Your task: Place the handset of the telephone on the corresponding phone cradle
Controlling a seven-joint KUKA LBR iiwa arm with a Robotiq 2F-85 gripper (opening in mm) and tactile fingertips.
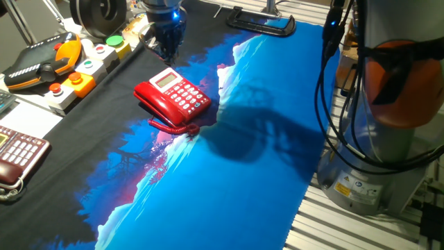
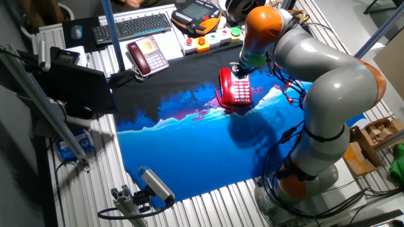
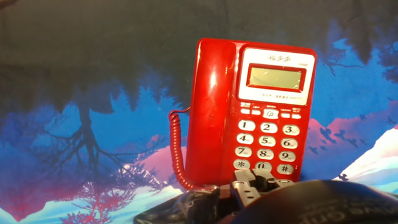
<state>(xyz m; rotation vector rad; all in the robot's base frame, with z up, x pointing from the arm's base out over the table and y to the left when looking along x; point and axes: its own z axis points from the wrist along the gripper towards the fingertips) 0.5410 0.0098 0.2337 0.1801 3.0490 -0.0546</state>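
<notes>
The bright red telephone (image 1: 182, 94) (image 2: 242, 92) (image 3: 271, 127) sits on the dark and blue mat. The red handset (image 1: 154, 102) (image 2: 223, 84) (image 3: 211, 112) lies along the phone cradle, the left side of the base beside the white keys. Its coiled cord (image 1: 177, 128) (image 3: 176, 149) curls off the phone's near end. My gripper (image 1: 168, 54) (image 2: 238, 68) hangs well above the phone and holds nothing. The jaws are shut. In the hand view dark, blurred gripper parts and light metal finger parts show at the bottom edge.
A dark maroon phone (image 1: 17, 149) (image 2: 146, 53) lies at the table's edge. An orange-and-black handheld device (image 1: 41, 62) (image 2: 199, 14) and a button box (image 1: 90, 69) (image 2: 214, 39) stand behind the mat. A keyboard (image 2: 132, 26) and the arm's base (image 1: 388, 139) are nearby.
</notes>
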